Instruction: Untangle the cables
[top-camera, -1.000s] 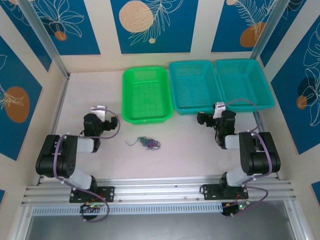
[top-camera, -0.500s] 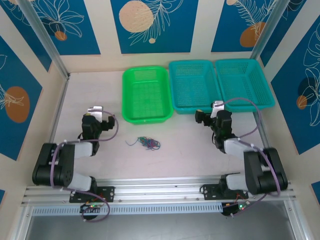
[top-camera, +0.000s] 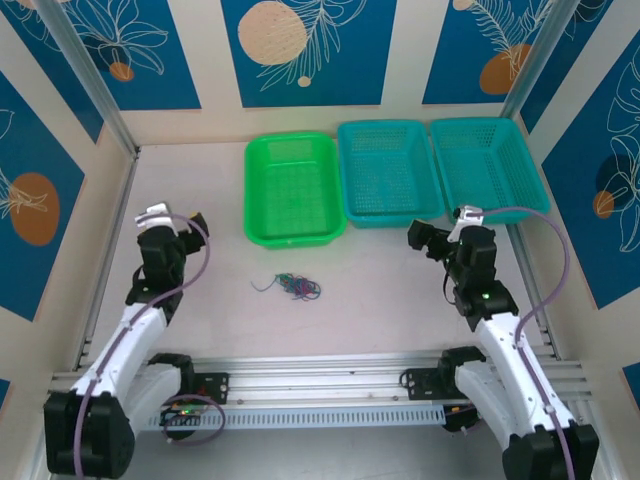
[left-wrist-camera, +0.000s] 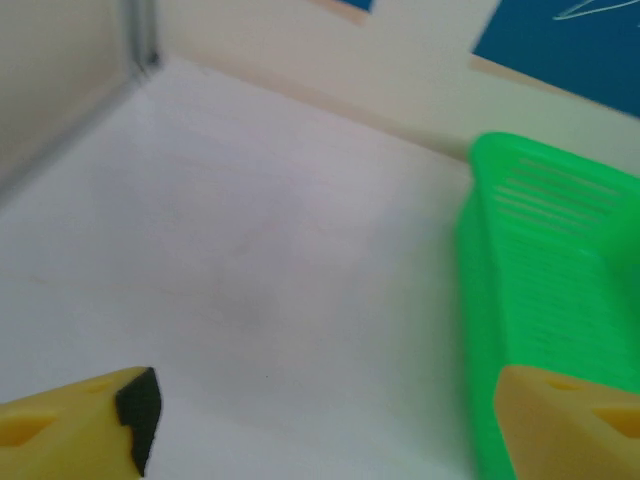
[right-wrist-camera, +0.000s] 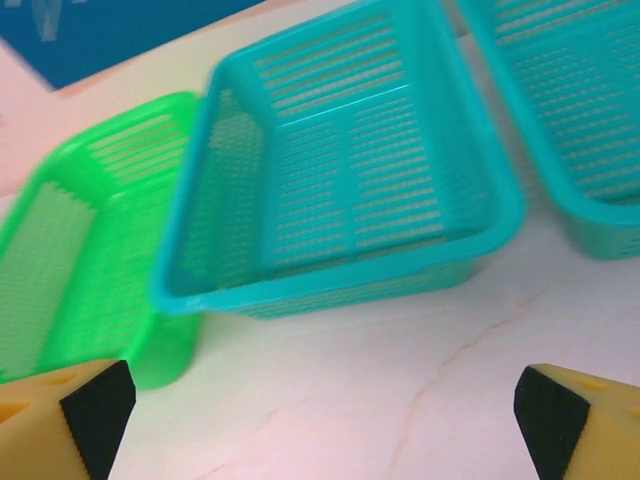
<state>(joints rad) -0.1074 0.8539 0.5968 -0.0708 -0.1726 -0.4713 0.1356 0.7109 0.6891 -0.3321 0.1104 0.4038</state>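
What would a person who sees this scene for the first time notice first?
A green basket and two teal baskets stand in a bright row at the far side. Nearer than the green basket lies a small knot of cables, thin and many-coloured.

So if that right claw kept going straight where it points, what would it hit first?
Probably the near wall of the middle teal basket, which sits straight ahead of the open right gripper in its wrist view. Bare table lies between, though depth is hard to judge.
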